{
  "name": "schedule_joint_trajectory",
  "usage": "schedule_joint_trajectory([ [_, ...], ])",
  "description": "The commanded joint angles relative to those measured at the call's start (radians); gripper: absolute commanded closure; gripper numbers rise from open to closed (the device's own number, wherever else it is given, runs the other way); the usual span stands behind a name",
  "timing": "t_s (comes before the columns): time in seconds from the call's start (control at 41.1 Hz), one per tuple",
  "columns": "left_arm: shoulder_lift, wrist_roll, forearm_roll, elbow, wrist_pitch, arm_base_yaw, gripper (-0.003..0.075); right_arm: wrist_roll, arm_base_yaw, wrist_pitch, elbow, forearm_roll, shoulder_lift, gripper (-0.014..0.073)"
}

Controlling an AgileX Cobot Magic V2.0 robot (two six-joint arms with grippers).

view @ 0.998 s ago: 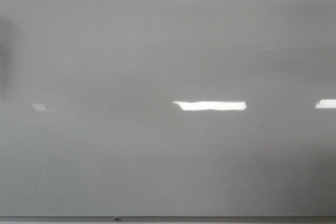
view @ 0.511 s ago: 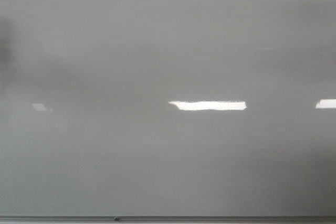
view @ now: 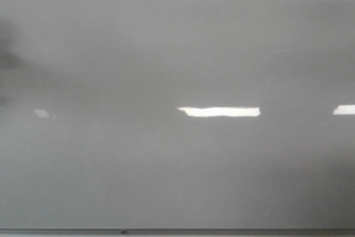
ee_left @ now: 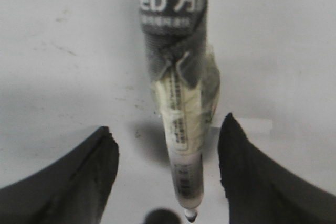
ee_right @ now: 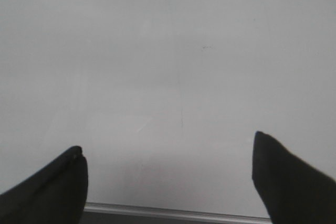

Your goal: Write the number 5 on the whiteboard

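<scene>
**Marker over a bare board, both grippers spread**

The left gripper (ee_left: 168,156) stands with its two dark fingers (ee_left: 79,182) wide apart, and a marker (ee_left: 178,129) runs down the gap between them without clearly touching either finger. How the marker is held cannot be told from the left wrist view. Its long axis runs lengthwise along the gripper: a black upper barrel with white lettering, a taped and wrapped middle, then a pale labelled lower section ending in a small tip (ee_left: 190,214) that points at the board. A round dark shadow sits just beside the tip — whether the tip touches the surface cannot be told.

The right gripper (ee_right: 168,177) is likewise spread wide, with nothing between its fingers (ee_right: 52,182).

The whiteboard (view: 177,170) fills the front view, glossy pale grey with bright reflections (view: 219,111); its thin grey frame edge (view: 222,231) runs along the bottom. No drawn digit is visible on it — only faint specks and smudges in the wrist views.
</scene>
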Motion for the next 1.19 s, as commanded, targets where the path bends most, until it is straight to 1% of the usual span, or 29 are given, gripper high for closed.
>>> schedule_joint_trajectory([
  [0.0, -0.017, -0.003, -0.009, -0.032, -0.064, -0.011, 0.0423, -0.012, -0.001, -0.076, -0.036, 0.002, 0.005, -0.0057],
  [0.122, -0.012, -0.003, -0.003, -0.032, -0.064, -0.011, 0.0518, -0.012, -0.001, -0.076, -0.036, 0.002, 0.005, -0.0057],
  [0.268, -0.012, -0.003, -0.003, -0.032, -0.064, -0.011, 0.0604, -0.012, -0.001, -0.080, -0.036, 0.002, 0.005, -0.0057],
  [0.414, -0.012, -0.003, -0.001, -0.032, -0.058, -0.011, 0.0665, -0.012, -0.001, -0.091, -0.036, 0.002, 0.005, -0.0057],
  [0.608, -0.062, 0.002, 0.010, -0.034, 0.041, -0.011, 0.0732, -0.012, -0.001, -0.079, -0.040, 0.002, 0.005, -0.0057],
  [0.73, -0.116, 0.011, 0.034, -0.082, 0.214, -0.011, 0.0741, -0.012, -0.001, 0.001, -0.080, 0.007, 0.007, -0.0057],
  [0.876, -0.152, 0.045, 0.033, -0.196, 0.482, -0.013, 0.0741, -0.012, -0.001, 0.087, -0.141, 0.007, 0.029, -0.0057],
  [0.949, -0.154, 0.113, 0.033, -0.267, 0.619, -0.028, 0.0741, -0.019, -0.001, 0.129, -0.174, 0.007, 0.055, -0.0057],
  [1.047, -0.154, 0.202, 0.033, -0.341, 0.751, -0.067, 0.0741, -0.029, -0.001, 0.183, -0.215, 0.010, 0.083, -0.0057],
  [1.12, -0.154, 0.287, 0.033, -0.390, 0.838, -0.113, 0.0741, -0.063, -0.001, 0.224, -0.249, 0.038, 0.113, -0.0057],
  [1.168, -0.154, 0.365, 0.031, -0.424, 0.898, -0.161, 0.0741, -0.114, -0.001, 0.259, -0.279, 0.076, 0.144, -0.0057],
])
